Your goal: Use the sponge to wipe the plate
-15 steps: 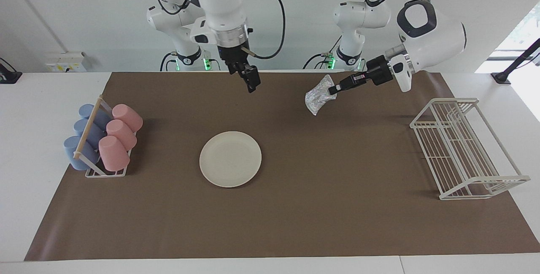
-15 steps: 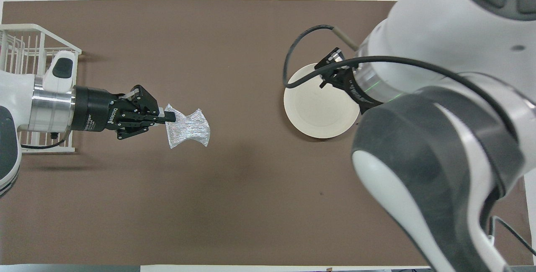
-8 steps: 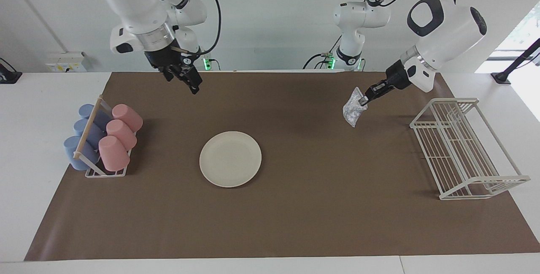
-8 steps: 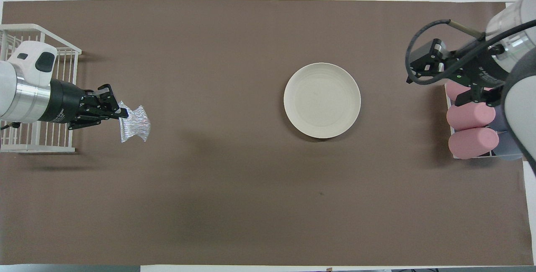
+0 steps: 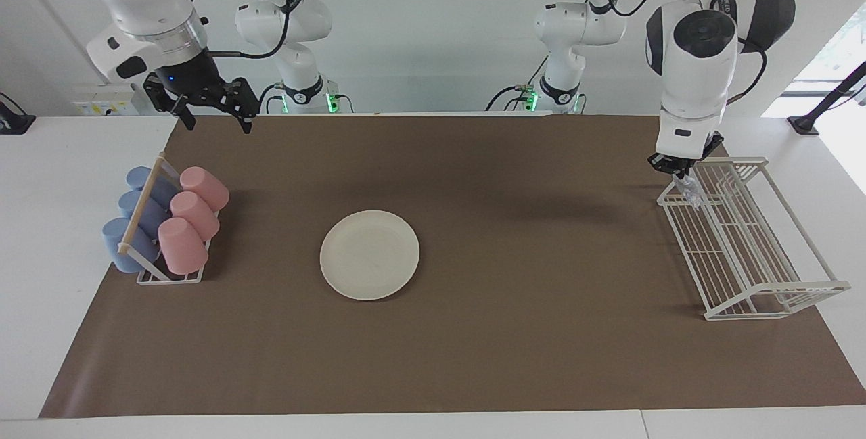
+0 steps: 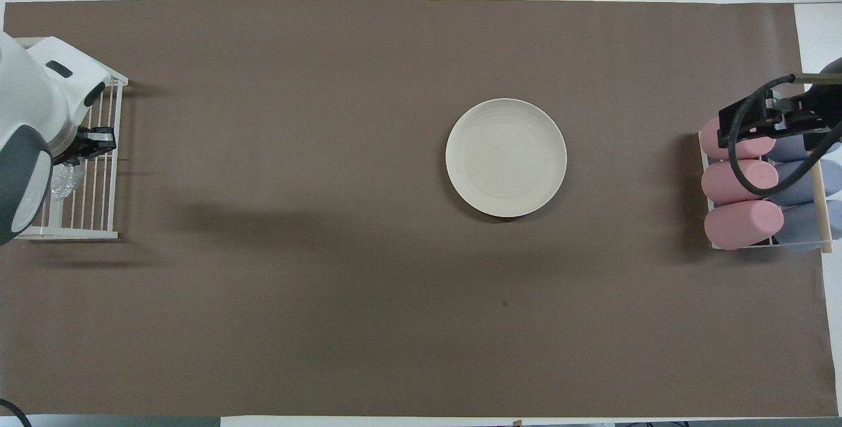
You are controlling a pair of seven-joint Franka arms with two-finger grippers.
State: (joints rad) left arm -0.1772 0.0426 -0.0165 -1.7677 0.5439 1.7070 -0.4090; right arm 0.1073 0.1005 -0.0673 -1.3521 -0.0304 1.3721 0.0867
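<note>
Facing view: the plate (image 5: 369,255) lies bare on the brown mat (image 5: 473,358) mid-counter. The left claw (image 5: 678,174) hangs over the wire rack (image 5: 744,243), pinching the sponge (image 5: 689,190), which dangles at the rack's top rail. The right claw (image 5: 215,114), fingers spread, hovers above the mat's edge near the cup rack (image 5: 166,222).

Overhead view: the sponge (image 6: 64,179) shows over the rack (image 6: 99,203) bars; the plate (image 6: 506,158) sits alone.
</note>
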